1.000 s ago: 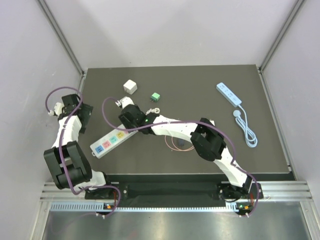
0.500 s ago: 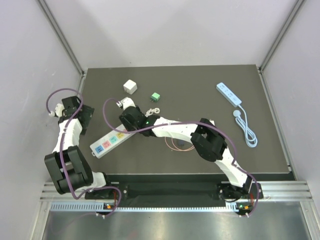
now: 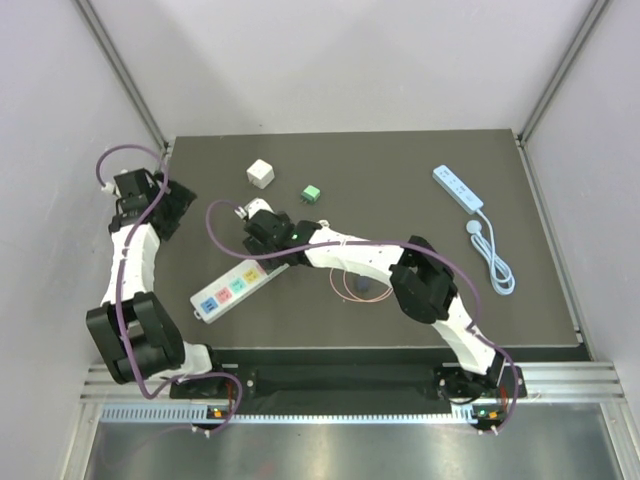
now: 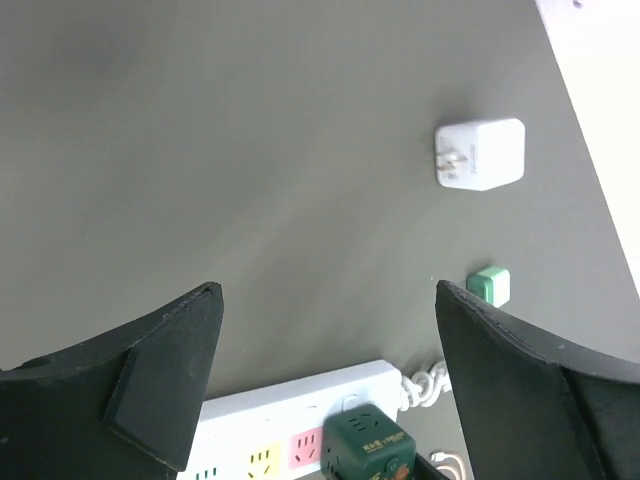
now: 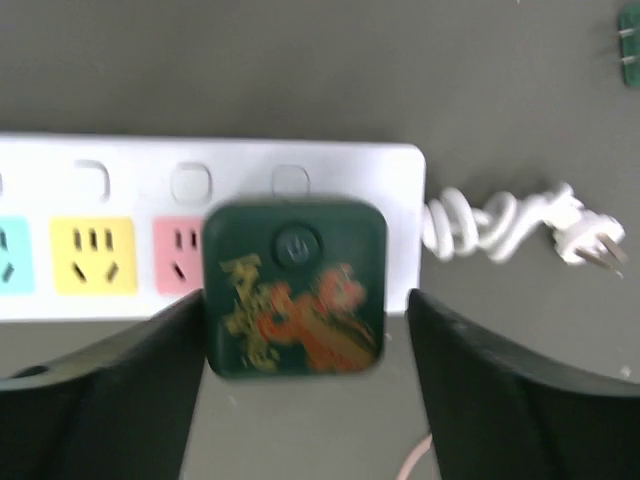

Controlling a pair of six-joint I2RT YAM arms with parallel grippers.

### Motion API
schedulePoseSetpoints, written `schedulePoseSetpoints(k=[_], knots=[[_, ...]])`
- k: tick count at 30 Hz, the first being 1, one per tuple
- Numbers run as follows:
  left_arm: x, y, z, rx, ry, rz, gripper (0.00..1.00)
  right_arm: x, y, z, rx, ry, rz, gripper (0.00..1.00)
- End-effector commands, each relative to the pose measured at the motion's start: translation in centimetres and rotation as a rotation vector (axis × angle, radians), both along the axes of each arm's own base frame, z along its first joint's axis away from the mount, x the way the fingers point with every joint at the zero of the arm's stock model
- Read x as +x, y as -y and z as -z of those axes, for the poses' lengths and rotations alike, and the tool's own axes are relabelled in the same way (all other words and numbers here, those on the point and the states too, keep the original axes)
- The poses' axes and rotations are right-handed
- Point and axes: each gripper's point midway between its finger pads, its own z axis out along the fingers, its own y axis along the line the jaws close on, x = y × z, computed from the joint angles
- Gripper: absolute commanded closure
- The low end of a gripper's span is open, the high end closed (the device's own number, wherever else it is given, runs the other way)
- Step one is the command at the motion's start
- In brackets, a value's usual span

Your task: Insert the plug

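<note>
On the dark table [image 3: 400, 180], toward 9 o'clock, lies the white power strip [image 3: 232, 290]. The left gripper [image 4: 325, 300] hangs at 10 o'clock with its fingers wide. The right gripper [image 3: 265, 235] is spread, its fingers flanking the green plug [image 5: 295, 288], which sits on the strip's 2 o'clock end.

Even, diffuse overhead light; one wrist view soft.

Top view: flat lighting from above, pale walls far brighter than the dark matte surface [image 3: 400, 180], only faint soft shadows beneath the arms, no glare. Left wrist view: surface in focus, white adapter [image 4: 480, 155] crisp, a gentle fall-off to darker grey at upper left, an overexposed white wedge at the upper right corner, jaws underexposed to near-black shapes. Right wrist view: blurred throughout. The pattern on the dark green plug [image 5: 295, 288] is smeared, power strip [image 5: 120, 175] socket edges and the coiled cord [image 5: 500, 225] are soft, and the jaws are dark and out of focus at both sides.
</note>
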Motion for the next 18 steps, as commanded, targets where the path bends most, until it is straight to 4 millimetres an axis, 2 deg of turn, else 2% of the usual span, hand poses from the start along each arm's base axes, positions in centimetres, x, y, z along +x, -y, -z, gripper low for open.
schedulePoseSetpoints(k=[1, 4, 5, 6, 7, 8, 9, 10, 11, 12, 13, 14, 15, 16, 17, 18], knots=[[1.9, 1.1, -3.1, 0.069, 0.075, 0.112, 0.08, 0.1, 1.8, -7.2, 0.021, 0.047, -0.020, 0.20], [2.6, 2.2, -3.2, 0.123, 0.042, 0.165, 0.08, -0.1, 2.8, -9.7, 0.060, 0.068, -0.011, 0.13], [2.8, 2.5, -3.2, 0.134, 0.037, 0.179, 0.08, -0.4, 3.4, -9.3, 0.049, 0.058, -0.009, 0.11], [3.2, 3.4, -2.7, 0.149, 0.023, 0.219, 0.08, -0.6, 4.2, -11.0, 0.075, 0.074, -0.004, 0.09], [3.7, 3.8, -3.2, 0.160, 0.034, 0.242, 0.09, -0.7, 4.6, -11.6, 0.094, 0.079, 0.004, 0.09], [4.1, 4.3, -3.3, 0.172, 0.036, 0.262, 0.10, -1.3, 6.0, -12.3, 0.107, 0.082, 0.011, 0.09], [4.7, 5.7, -2.6, 0.187, 0.021, 0.312, 0.11, -1.2, 7.1, -12.5, 0.117, 0.081, 0.028, 0.09], [5.4, 6.3, -3.4, 0.205, 0.035, 0.334, 0.12, -1.2, 7.8, -12.9, 0.141, 0.083, 0.043, 0.09], [6.0, 7.0, -3.4, 0.231, 0.031, 0.354, 0.12, -1.7, 9.5, -10.9, 0.107, 0.059, 0.057, 0.09], [6.6, 8.8, -2.2, 0.261, -0.004, 0.414, 0.12, -1.5, 11.0, -12.4, 0.146, 0.077, 0.081, 0.09], [7.5, 9.3, -3.1, 0.291, 0.009, 0.427, 0.12, -1.5, 12.0, -12.2, 0.158, 0.072, 0.102, 0.09], [8.1, 9.6, -3.0, 0.326, -0.005, 0.440, 0.13, -1.6, 13.8, -11.7, 0.170, 0.064, 0.122, 0.09], [8.4, 11.2, -2.5, 0.328, -0.017, 0.481, 0.14, -1.6, 14.6, -11.6, 0.179, 0.064, 0.134, 0.09], [9.1, 11.9, -2.0, 0.315, -0.033, 0.504, 0.15, -1.5, 15.2, -11.5, 0.194, 0.068, 0.146, 0.10], [9.4, 13.0, -1.6, 0.287, -0.025, 0.547, 0.16, -1.9, 16.4, -11.1, 0.194, 0.065, 0.155, 0.10], [9.7, 14.6, -1.0, 0.267, -0.018, 0.589, 0.18, -1.3, 17.5, -10.9, 0.194, 0.069, 0.182, 0.10]])
